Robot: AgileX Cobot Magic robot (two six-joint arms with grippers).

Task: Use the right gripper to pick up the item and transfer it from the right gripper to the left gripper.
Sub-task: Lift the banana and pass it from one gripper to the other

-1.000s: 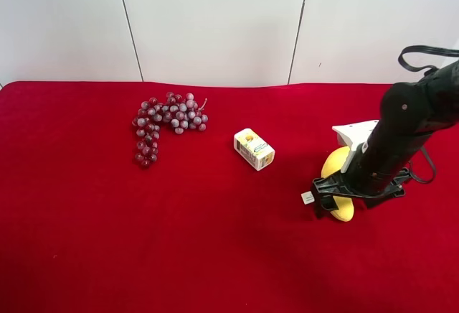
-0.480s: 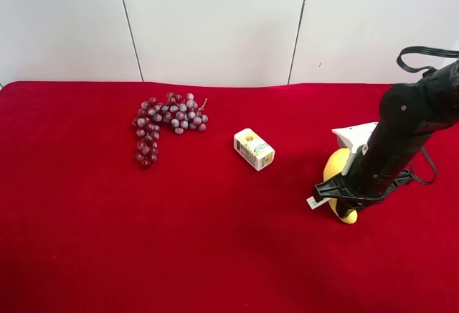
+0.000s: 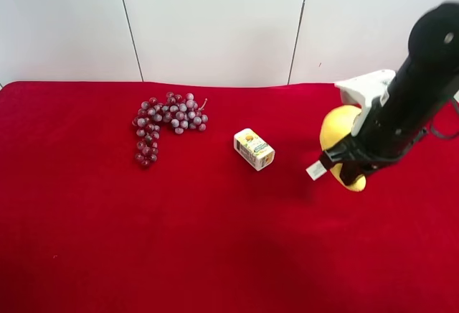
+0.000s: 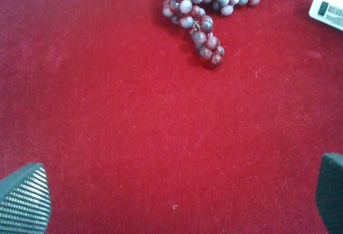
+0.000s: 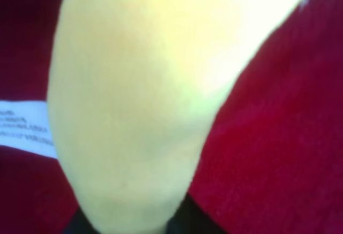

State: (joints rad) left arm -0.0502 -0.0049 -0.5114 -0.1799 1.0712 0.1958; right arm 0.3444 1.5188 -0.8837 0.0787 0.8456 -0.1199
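Well, plenty of red tabletop (image 3: 215, 248) lies open around it: the right gripper (image 3: 349, 164) is clamped on the banana (image 3: 336, 128) near the exterior high view's right edge, and the left gripper (image 4: 177, 196) is spread wide, holding nothing.

- Plush banana (image 3: 337, 128): plain bright yellow between the jaws of the right gripper (image 3: 347, 171); its tag (image 3: 315, 171) is white with fine dark print.
- Right gripper: black, with a white bracket (image 3: 366, 87) behind the jaws.
- Left gripper (image 4: 177, 196): dark grey jaws, fine ribbed pattern.
- Desk (image 3: 143, 241): deep red cloth.
- Grapes (image 3: 168, 115): purple-red, frosted grey.
- Carton (image 3: 253, 148): white and yellow.
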